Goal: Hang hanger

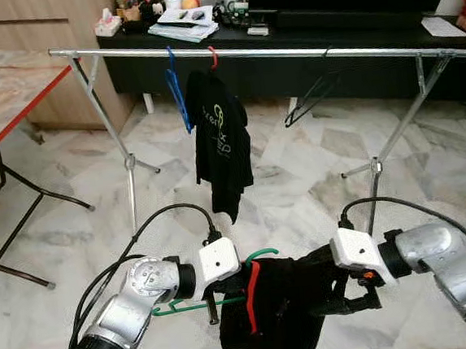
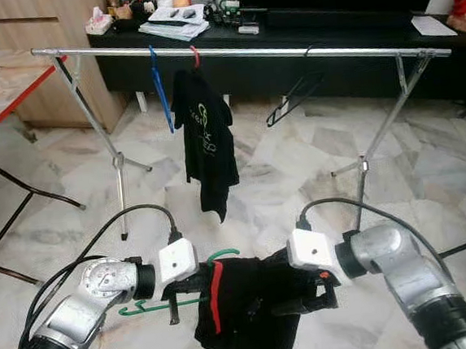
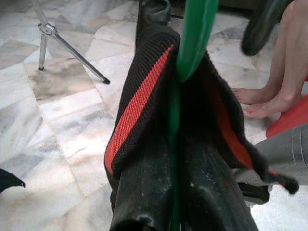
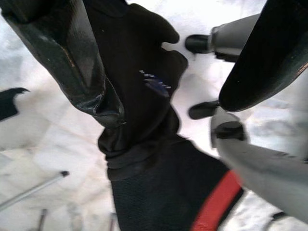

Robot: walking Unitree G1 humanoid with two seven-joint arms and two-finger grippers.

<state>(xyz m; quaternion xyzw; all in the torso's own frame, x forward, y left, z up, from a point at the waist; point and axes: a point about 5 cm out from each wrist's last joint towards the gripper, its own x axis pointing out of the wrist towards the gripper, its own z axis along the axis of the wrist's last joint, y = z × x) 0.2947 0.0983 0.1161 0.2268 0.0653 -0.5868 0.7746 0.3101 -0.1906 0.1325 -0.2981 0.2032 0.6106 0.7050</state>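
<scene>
From the head camera, the left gripper (image 1: pixel 213 300) pinches the green hanger (image 1: pixel 197 304) low in front of the robot, so the black shirt with a red stripe (image 1: pixel 269 306) stays draped on it. The silver clothes rail (image 1: pixel 288 52) waits well apart, with room between the hung black T-shirt (image 1: pixel 218 139) and an empty black hanger (image 1: pixel 312 98).

The left wrist camera shows the green bar running between the fingers, so they are shut on it.

The right wrist camera shows the right gripper (image 4: pixel 168 91) spread wide around the cloth, probably to steady it.

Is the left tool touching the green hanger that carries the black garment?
Touching. In the left wrist view the green hanger runs down between the left tool's two black fingers, pressed against them with the black garment.
</scene>
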